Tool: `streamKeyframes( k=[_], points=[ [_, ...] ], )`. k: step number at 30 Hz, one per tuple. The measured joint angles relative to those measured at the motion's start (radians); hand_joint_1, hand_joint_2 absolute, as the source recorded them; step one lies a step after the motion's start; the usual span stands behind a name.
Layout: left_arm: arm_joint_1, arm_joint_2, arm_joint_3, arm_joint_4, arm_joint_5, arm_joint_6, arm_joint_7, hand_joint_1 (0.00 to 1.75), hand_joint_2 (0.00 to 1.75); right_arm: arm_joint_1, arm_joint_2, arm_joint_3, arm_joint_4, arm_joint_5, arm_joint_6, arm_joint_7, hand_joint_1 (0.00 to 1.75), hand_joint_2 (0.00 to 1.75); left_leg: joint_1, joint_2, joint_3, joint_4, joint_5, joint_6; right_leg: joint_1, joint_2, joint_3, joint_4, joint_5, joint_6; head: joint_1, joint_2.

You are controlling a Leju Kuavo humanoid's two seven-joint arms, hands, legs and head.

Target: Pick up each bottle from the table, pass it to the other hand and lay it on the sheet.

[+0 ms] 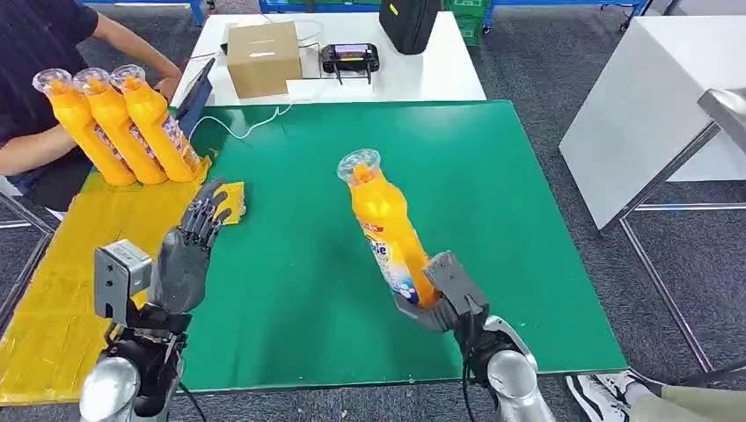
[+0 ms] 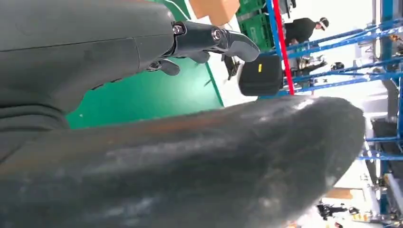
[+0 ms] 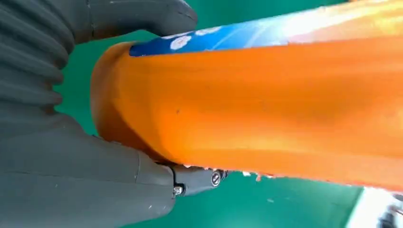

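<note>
My right hand (image 1: 444, 294) grips the lower body of an orange bottle (image 1: 384, 223) with a clear cap, held above the green mat and tilted with its cap up and toward the left. The right wrist view shows the same bottle (image 3: 266, 99) pressed against my right hand (image 3: 66, 156). My left hand (image 1: 189, 246) hovers over the mat's left edge, empty, fingers stretched forward and apart. Close up, my left hand (image 2: 142, 95) holds nothing. Three more orange bottles (image 1: 119, 123) stand side by side on the yellow sheet (image 1: 62, 290) at the far left.
A person sits at the far left with a hand (image 1: 165, 85) near the three bottles. Behind the green mat (image 1: 493, 202) a white table carries a cardboard box (image 1: 262, 57), a controller (image 1: 350, 58) and a black bag (image 1: 407, 24). Another white table (image 1: 655, 105) stands at the right.
</note>
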Motion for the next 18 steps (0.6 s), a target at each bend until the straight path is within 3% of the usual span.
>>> streamKeyframes(
  k=[8, 18],
  points=[
    [-0.002, -0.021, -0.025, 0.000, 0.109, -0.004, 0.025, 0.00, 1.75, -0.003, 0.037, 0.009, -0.041, 0.052, -0.008, -0.022, 1.75, 1.75, 0.001, 0.000, 0.000, 0.000, 0.000, 0.000, 0.001, 0.000, 0.000, 0.000, 0.000, 0.000, 0.000, 0.000],
    [-0.043, -0.039, -0.087, 0.019, 0.179, 0.014, 0.039, 0.00, 1.75, -0.085, 0.050, 0.184, -0.030, 0.229, -0.078, -0.070, 1.75, 1.75, 0.001, 0.000, -0.002, 0.000, 0.000, 0.000, 0.001, 0.000, -0.002, 0.000, 0.000, 0.000, 0.000, 0.000]
  ],
)
